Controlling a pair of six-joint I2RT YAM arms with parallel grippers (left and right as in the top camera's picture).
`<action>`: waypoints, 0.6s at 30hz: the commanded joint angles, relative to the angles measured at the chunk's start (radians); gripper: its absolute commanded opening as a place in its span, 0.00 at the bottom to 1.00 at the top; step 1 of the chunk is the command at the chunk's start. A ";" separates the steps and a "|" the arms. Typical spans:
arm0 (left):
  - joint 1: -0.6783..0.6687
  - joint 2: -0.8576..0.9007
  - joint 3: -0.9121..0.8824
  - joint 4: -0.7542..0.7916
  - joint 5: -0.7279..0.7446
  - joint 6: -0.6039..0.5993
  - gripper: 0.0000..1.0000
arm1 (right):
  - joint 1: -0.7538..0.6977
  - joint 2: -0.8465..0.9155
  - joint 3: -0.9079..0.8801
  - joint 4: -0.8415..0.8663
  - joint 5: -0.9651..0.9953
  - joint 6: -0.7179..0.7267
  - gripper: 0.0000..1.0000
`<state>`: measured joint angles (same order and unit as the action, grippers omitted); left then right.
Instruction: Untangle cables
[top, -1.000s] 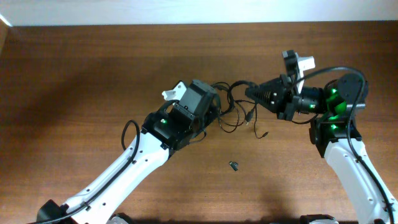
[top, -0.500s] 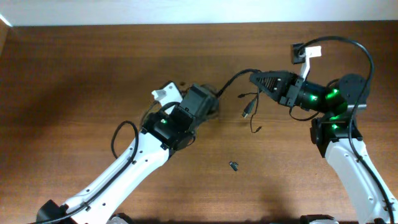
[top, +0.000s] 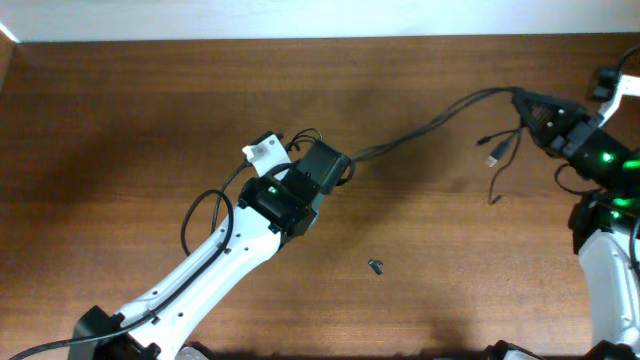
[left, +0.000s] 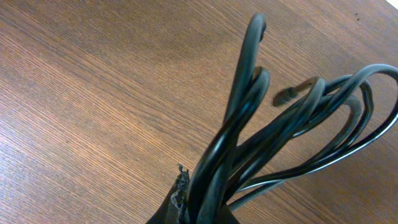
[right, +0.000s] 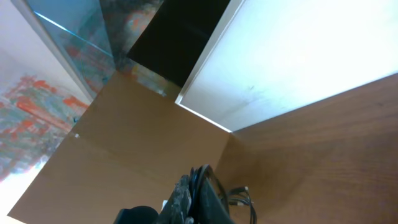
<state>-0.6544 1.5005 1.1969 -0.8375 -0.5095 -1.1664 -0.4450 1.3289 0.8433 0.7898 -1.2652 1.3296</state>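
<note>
The brown wooden table (top: 150, 120) sits by a white wall (top: 300, 15). From above, the cables (top: 420, 132) stretch tight between the two hands. The left hand (top: 338, 165) is pinched shut on a bunch of loops. The right hand (top: 522, 98) is pinched shut on the other end, and loose ends with small plugs (top: 493, 158) dangle near it.

In the left wrist view, the cables (left: 249, 137) are shiny black loops coming out of the closed left hand (left: 180, 202). They look thin, light, bendy and maybe slippery.

In the right wrist view, the right hand (right: 196, 186) grips thin cords. One strand near a plug looks like the best place to hold, not the whole bunch.
</note>
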 joint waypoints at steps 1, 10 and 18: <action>0.007 0.013 -0.005 -0.020 -0.048 0.020 0.01 | -0.083 -0.013 0.020 0.011 0.011 -0.001 0.04; 0.007 0.013 -0.005 0.014 -0.029 0.016 0.00 | -0.100 -0.013 0.020 0.011 -0.100 -0.013 0.96; 0.007 0.012 -0.005 0.037 -0.030 0.016 0.41 | -0.099 -0.013 0.020 0.011 -0.183 -0.013 0.99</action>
<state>-0.6514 1.5093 1.1961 -0.8120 -0.5213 -1.1580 -0.5438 1.3277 0.8463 0.7940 -1.4029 1.3270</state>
